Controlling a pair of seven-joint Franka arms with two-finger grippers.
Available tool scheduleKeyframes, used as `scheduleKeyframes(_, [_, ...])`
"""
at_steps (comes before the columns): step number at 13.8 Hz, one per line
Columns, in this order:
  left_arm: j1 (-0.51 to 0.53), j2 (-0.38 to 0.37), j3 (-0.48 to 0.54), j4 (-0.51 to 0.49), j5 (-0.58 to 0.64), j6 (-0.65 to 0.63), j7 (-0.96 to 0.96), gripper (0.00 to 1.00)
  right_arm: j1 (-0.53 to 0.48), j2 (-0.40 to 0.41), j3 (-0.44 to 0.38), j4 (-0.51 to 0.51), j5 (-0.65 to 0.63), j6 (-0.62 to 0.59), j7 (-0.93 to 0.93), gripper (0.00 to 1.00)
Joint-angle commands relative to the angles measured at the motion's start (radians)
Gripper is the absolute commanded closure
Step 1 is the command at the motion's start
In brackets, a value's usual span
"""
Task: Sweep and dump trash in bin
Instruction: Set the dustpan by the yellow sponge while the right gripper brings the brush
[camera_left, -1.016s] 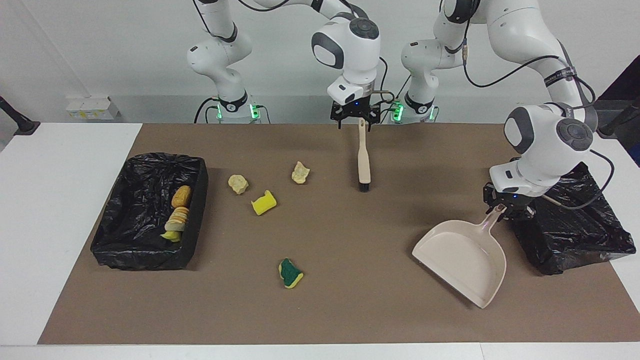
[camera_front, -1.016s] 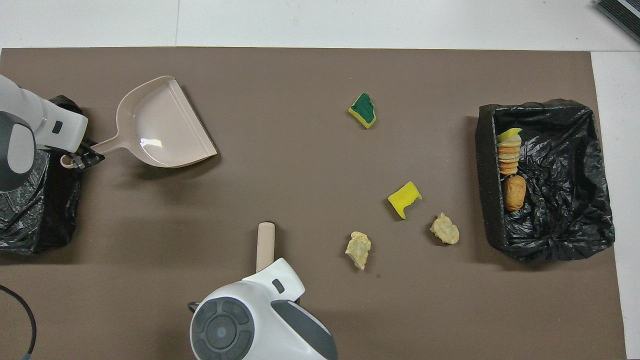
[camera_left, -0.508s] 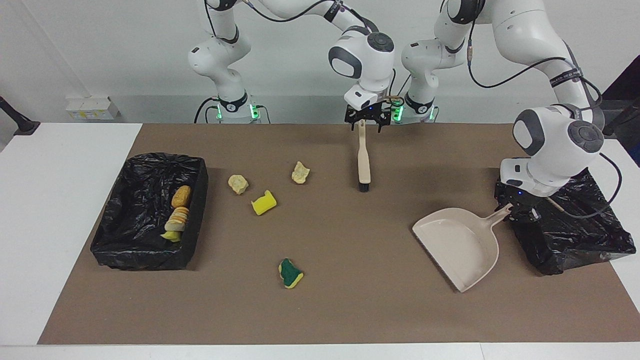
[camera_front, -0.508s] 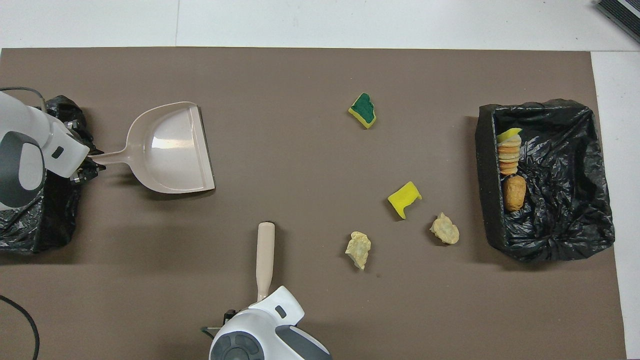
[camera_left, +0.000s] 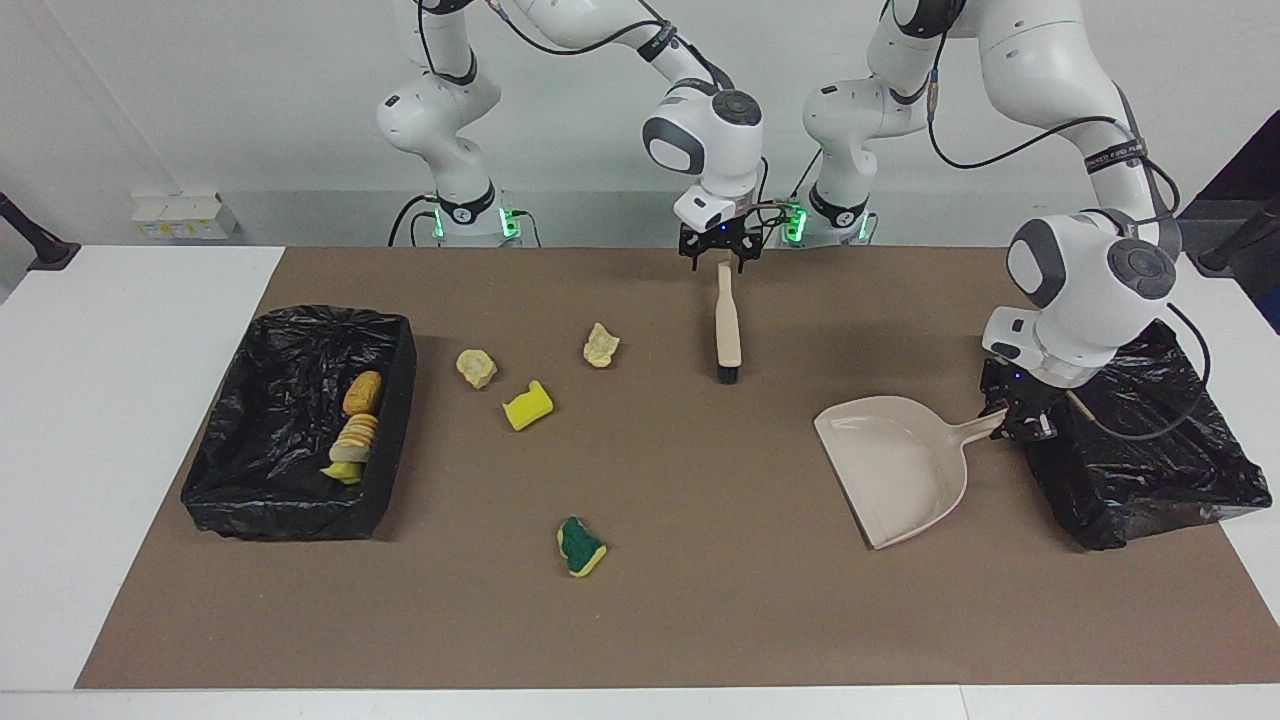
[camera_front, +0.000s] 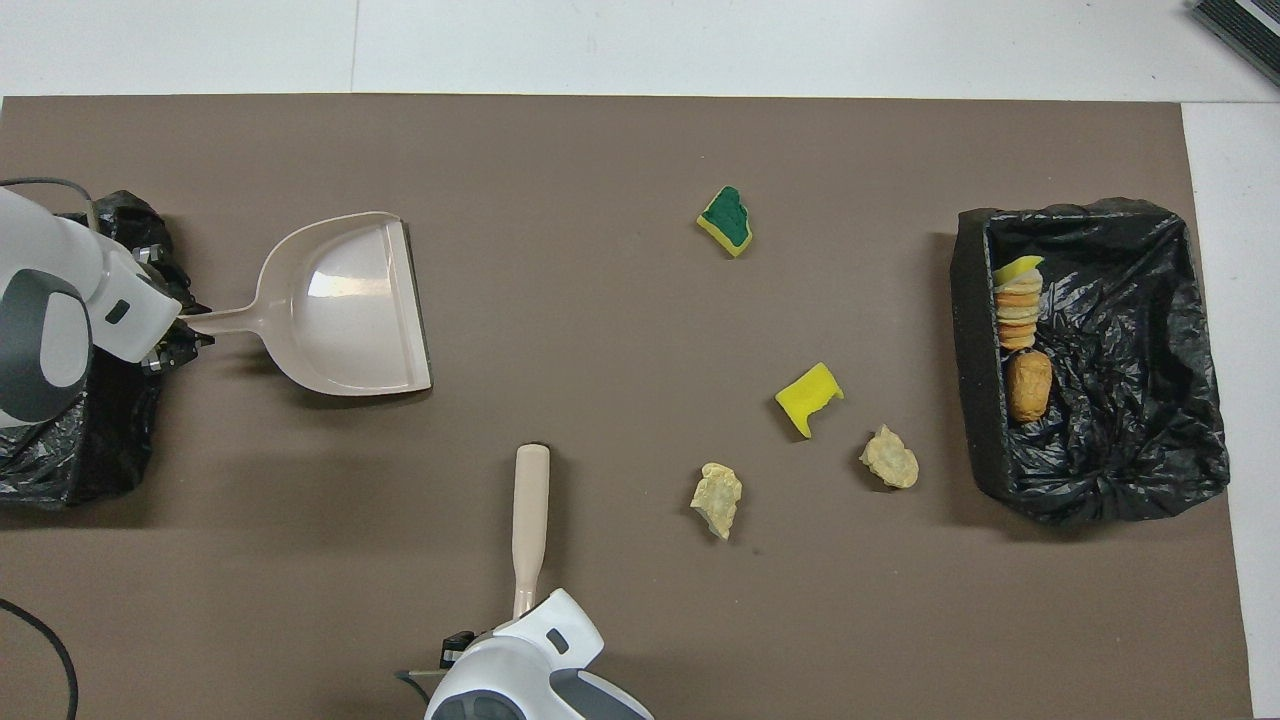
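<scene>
Where the brown mat (camera_left: 700, 600) covers the white desk (camera_left: 120, 400), the stock lies as follows.

Loose trash: two pale tan foam lumps, crumpled (camera_left: 476, 367) (camera_left: 601, 345); one bright yellow sponge bit, notched (camera_left: 528, 405), beside the first lump; one yellow-and-green sponge piece, scoured face up (camera_left: 580, 546), farthest from the robots.

Black plastic-lined rectangular bin (camera_left: 300, 425), right arm's end: holds an orange-brown lump (camera_left: 362, 392), a stack of tan and yellow slices (camera_left: 354, 440) and a yellow scrap. The overhead view shows the stack's separate layers (camera_front: 1019, 305).

Beige plastic dustpan, smooth and glossy (camera_left: 895, 465): the left gripper (camera_left: 1012, 418) is clamped on the tip of its handle, beside a second crumpled black-bagged bin (camera_left: 1150, 450) at the left arm's end.

Beige brush, slim handle with dark bristle end (camera_left: 728, 325): lying flat. The right gripper (camera_left: 718, 252) stands over its handle's narrow neck; whether its fingers grip it I cannot tell. The overhead view hides that gripper under its white wrist (camera_front: 530, 670).
</scene>
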Motion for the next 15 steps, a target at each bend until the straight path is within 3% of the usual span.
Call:
scheduleKeyframes(1, [-0.006, -0.034, 0.002, -0.041, 0.015, 0.025, 0.009, 1.00, 0.001, -0.006, -0.002, 0.009, 0.025, 0.015, 0.020, 0.84])
scheduleKeyframes(2, [-0.006, -0.034, 0.002, -0.040, 0.015, 0.021, 0.009, 1.00, -0.003, -0.012, -0.004, 0.009, 0.023, 0.015, 0.020, 0.99])
scheduleKeyframes(5, [-0.015, -0.034, 0.000, -0.031, 0.015, 0.012, 0.003, 1.00, -0.007, -0.018, -0.005, 0.008, 0.023, 0.012, 0.020, 1.00])
scheduleKeyframes(7, [-0.024, -0.044, -0.003, -0.030, 0.014, -0.008, 0.000, 1.00, -0.028, -0.069, -0.010, 0.002, 0.020, -0.053, 0.020, 1.00])
scheduleKeyframes(10, [-0.099, -0.063, -0.005, -0.046, 0.014, -0.055, -0.078, 1.00, -0.134, -0.214, -0.008, -0.038, 0.020, -0.242, 0.003, 1.00])
scheduleKeyframes(15, [-0.206, -0.119, -0.006, -0.127, 0.012, -0.092, -0.153, 1.00, -0.318, -0.480, -0.008, -0.266, 0.016, -0.348, -0.154, 1.00])
